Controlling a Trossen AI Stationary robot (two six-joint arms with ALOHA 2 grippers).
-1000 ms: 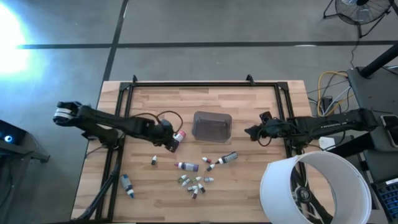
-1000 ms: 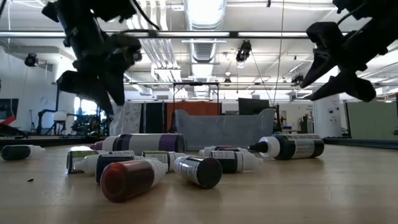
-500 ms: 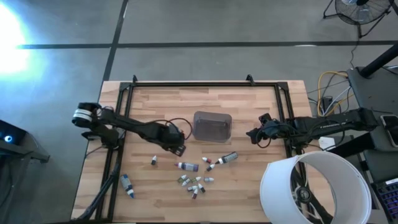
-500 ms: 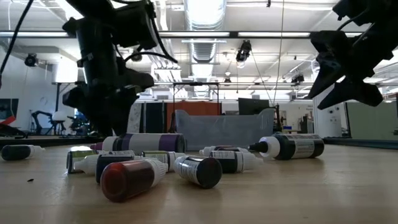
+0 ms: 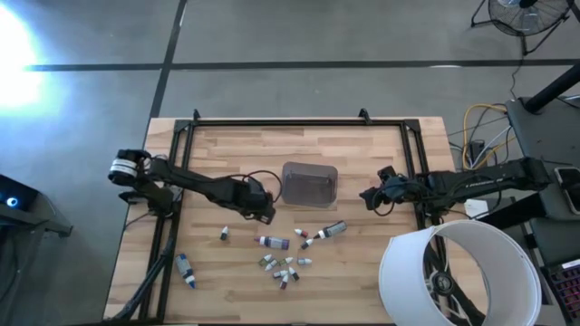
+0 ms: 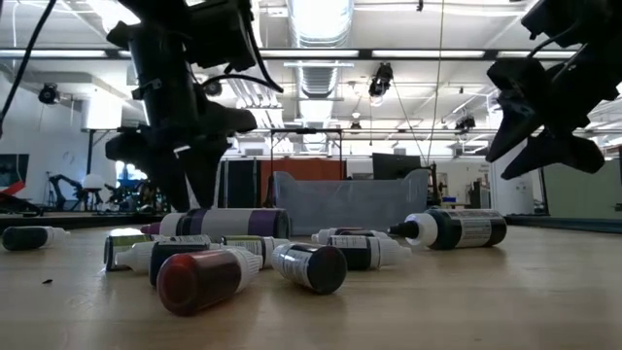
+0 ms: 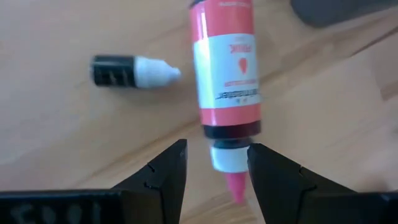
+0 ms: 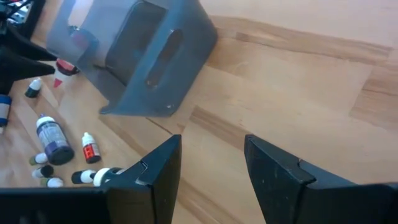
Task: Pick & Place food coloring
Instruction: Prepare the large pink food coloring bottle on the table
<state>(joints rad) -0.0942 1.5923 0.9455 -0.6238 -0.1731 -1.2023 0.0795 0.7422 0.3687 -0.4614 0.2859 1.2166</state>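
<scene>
Food coloring bottles lie on their sides on the wooden table: a purple one (image 5: pixel 272 242), a dark one with a white cap (image 5: pixel 332 229), a blue one (image 5: pixel 185 268), a tiny one (image 5: pixel 224 234) and a cluster of tiny ones (image 5: pixel 285 267). My left gripper (image 5: pixel 263 210) hovers just left of the grey tub (image 5: pixel 309 182), part open above a pink bottle (image 7: pixel 227 68). From above, the gripper hides that bottle. My right gripper (image 5: pixel 365 195) hangs open over bare wood to the right of the tub. My left gripper has the pink bottle's cap end, at the white collar (image 7: pixel 225 158), below its two fingers. The fingers come from above, slanting down. The bottle lies below them, on its side on the table.
The tub (image 8: pixel 143 56) stands mid-table between the two grippers. A black frame rail (image 5: pixel 272 122) runs along the table's far edge and down both sides. A large white round drum (image 5: pixel 458 272) overlaps the near right corner. Bare wood lies along the far side.
My left gripper has gone toward the table's right edge and down, stopping close beside the tub, and has tipped steeper. The pink bottle has stayed on the table and now sits hidden under the gripper in the high view. The last half second shows little motion.
</scene>
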